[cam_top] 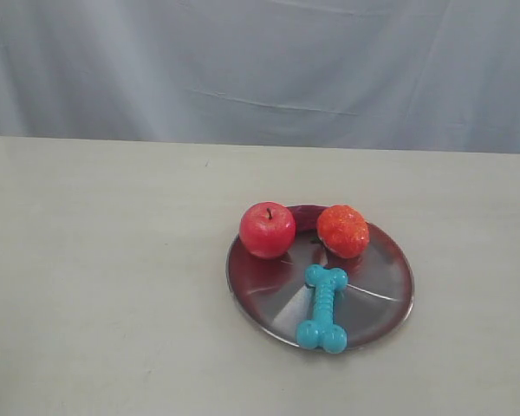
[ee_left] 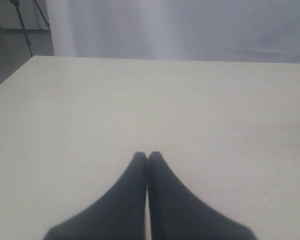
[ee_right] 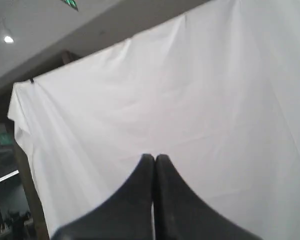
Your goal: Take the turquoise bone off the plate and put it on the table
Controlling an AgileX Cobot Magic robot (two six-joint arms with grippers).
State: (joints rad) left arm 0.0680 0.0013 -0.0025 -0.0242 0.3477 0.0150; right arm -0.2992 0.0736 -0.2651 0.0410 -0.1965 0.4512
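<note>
The turquoise bone (cam_top: 322,308) lies on the front part of the round metal plate (cam_top: 381,290), its near end at the plate's front rim. The plate rests on the beige table (cam_top: 104,277), right of centre. Neither gripper shows in the exterior view. My left gripper (ee_left: 148,155) is shut with nothing between its dark fingers and looks over bare tabletop (ee_left: 140,100). My right gripper (ee_right: 154,157) is shut too, empty, and points at the white backdrop (ee_right: 190,100), away from the table.
A red apple (cam_top: 267,230) and an orange-red fruit (cam_top: 343,230) sit on the back of the plate, just behind the bone. A pale curtain (cam_top: 260,61) hangs behind the table's far edge. A tripod (ee_left: 25,25) stands beyond one table corner.
</note>
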